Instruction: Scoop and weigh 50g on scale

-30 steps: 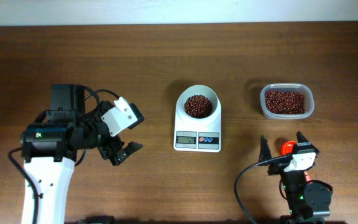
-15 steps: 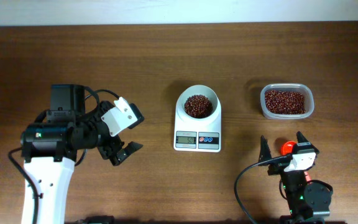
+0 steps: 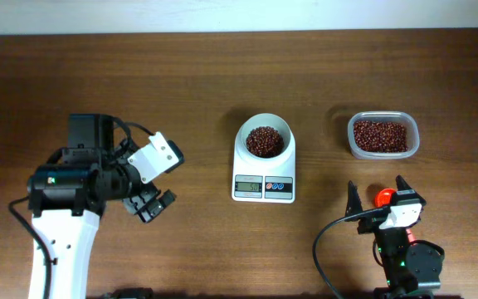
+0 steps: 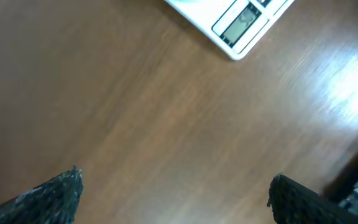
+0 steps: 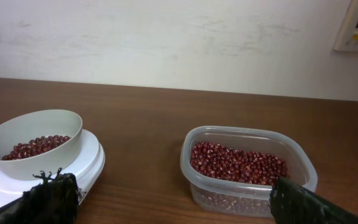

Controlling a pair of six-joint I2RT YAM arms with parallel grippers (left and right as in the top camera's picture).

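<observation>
Scale (image 3: 263,169) as anchor: sits mid-worktop (image 3: 222,75), display turned toward the arms, white bowl (image 3: 263,119) on top.

Nearest the robot, right claw (image 3: 375,188): spread wide, gripping nothing, parked well above the table at the near edge with a small red item (image 3: 382,197) right by it; cannot tell what that is.

Next out, left claw (image 3: 154,204): likewise spread wide and empty, now swung back and slightly away from the scale compared with half a second ago, wrist turned. Reads as a retreat rather than a reach, so probably weighing near finished or paused.

Further out, bowl carrying a modest heap of beans (image 3: 263,141); display digits too small to read.

Farthest right, clear tub (image 3: 416,137), apart from the scale, well stocked with reserve beans (image 3: 380,135).
</observation>
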